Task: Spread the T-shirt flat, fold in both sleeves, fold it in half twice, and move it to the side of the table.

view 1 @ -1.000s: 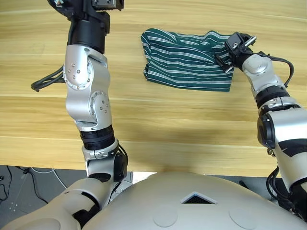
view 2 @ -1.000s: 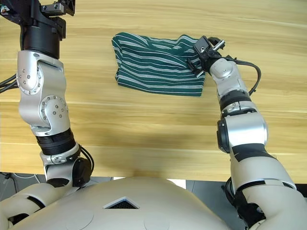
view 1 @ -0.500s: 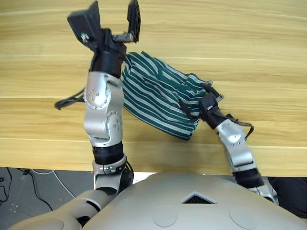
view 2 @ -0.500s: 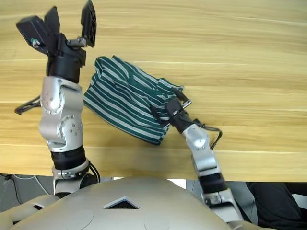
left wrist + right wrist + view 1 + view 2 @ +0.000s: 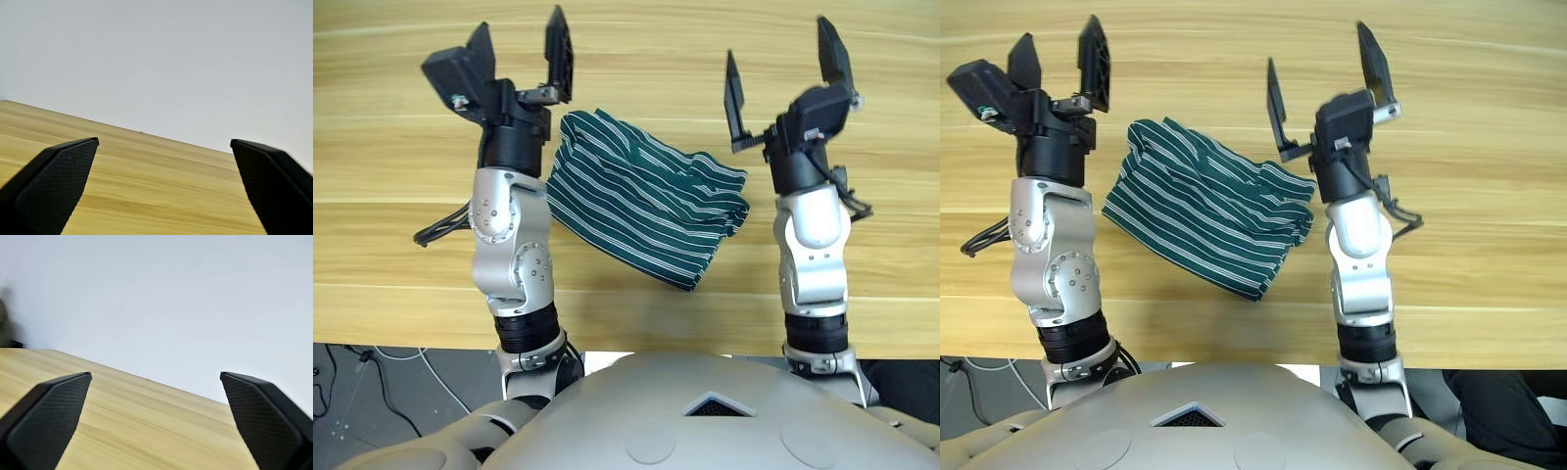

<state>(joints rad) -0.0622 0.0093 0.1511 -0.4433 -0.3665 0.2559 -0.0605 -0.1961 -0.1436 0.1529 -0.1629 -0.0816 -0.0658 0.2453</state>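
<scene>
The T-shirt [image 5: 641, 211], green with white stripes, lies folded into a small, slightly rumpled bundle on the wooden bench [image 5: 871, 88]. It is close to the near edge and turned at an angle. It sits between the two arms, and neither tool touches it. The left tool [image 5: 519, 39] points upward just left of the shirt's far corner, its two fingers spread wide and holding nothing. The right tool [image 5: 778, 54] points upward just right of the shirt, likewise wide apart and empty. In both wrist views the spread fingers frame the bench top and a pale wall [image 5: 195, 58] beyond.
</scene>
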